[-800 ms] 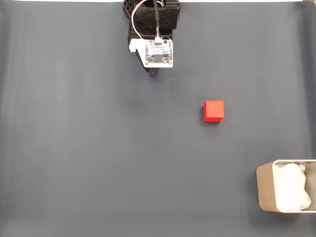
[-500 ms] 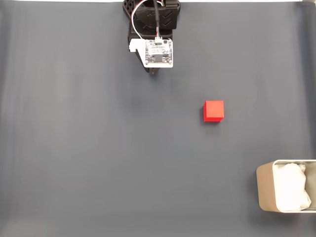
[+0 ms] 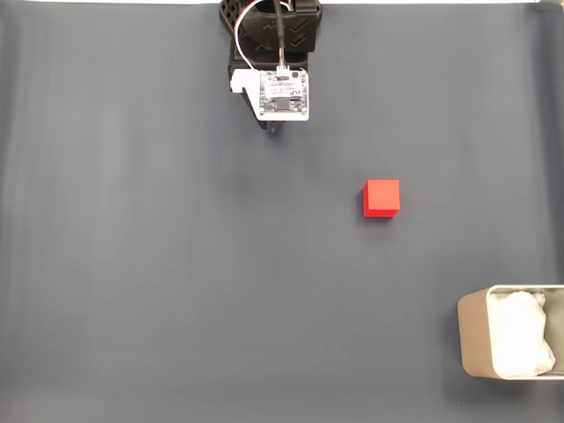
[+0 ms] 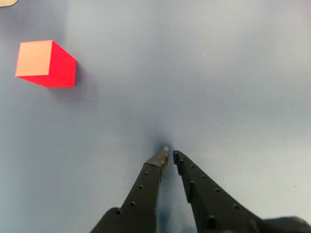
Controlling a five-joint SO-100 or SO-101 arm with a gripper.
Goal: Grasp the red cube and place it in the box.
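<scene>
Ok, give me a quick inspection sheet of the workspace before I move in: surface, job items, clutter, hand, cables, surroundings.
Surface: dark grey mat, smooth, with faint lengthwise streaks.
Red cube: red cube sits flat on the mat, apart from everything; in the wrist view it lies at upper left.
Box: box at the lower right corner of the fixed view, cut off by the edge, lined with white soft material.
Clutter: nothing seen.
Hand: hand low over bare mat, fingertips nearly together, holding nothing.
Cables: red, white and black wires run along the arm to a small board.
Surroundings: pale strip along the mat's top edge; nothing else seen.
</scene>
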